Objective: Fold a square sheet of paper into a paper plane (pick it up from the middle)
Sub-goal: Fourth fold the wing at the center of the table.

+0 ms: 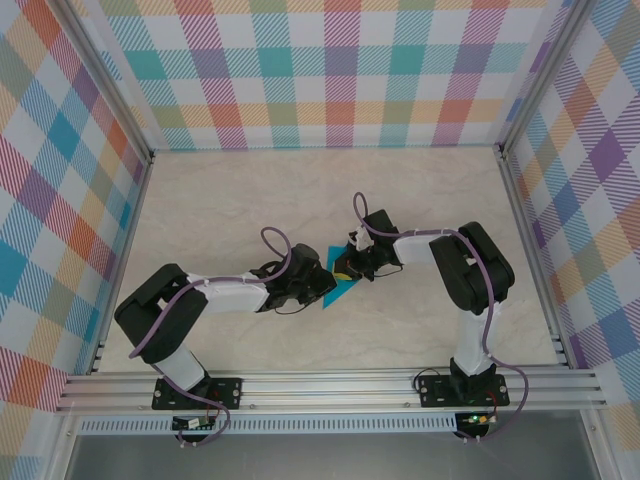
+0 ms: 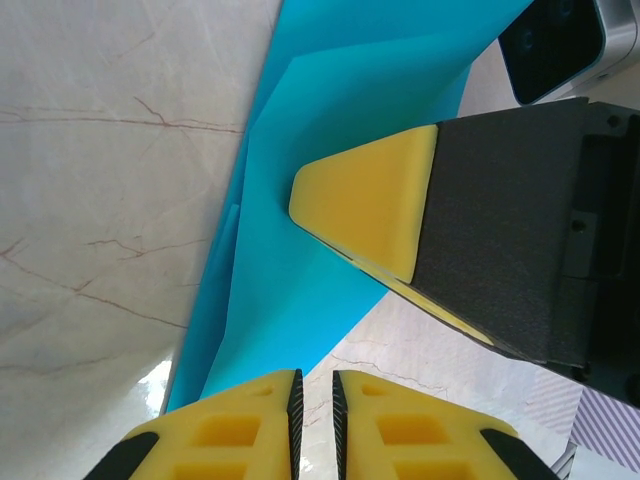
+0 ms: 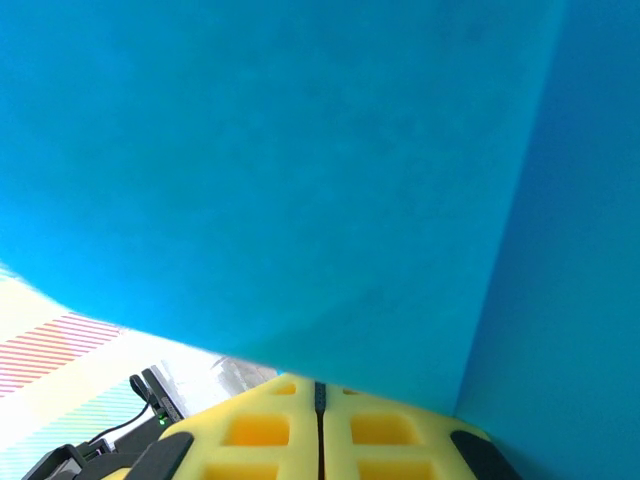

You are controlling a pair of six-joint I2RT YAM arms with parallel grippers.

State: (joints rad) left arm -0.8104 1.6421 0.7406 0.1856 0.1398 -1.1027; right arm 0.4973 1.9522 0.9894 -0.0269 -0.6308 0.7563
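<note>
The teal-blue square sheet of paper (image 1: 335, 286) lies partly folded on the marble table (image 1: 250, 200), between my two grippers. In the left wrist view the paper (image 2: 300, 140) shows layered flaps and a long crease. My right gripper (image 2: 312, 215) is shut and its yellow tips press down on the sheet. In the right wrist view the paper (image 3: 300, 180) rises right in front of my right gripper (image 3: 319, 388). My left gripper (image 2: 312, 385) hovers at the sheet's near edge, its jaws a narrow slit apart with bare table showing between them. From above, the left gripper (image 1: 318, 284) and right gripper (image 1: 348, 270) almost meet.
Plaid walls (image 1: 330, 70) close in the table at the back and both sides. An aluminium rail (image 1: 330, 385) runs along the near edge by the arm bases. Open marble lies beyond the paper.
</note>
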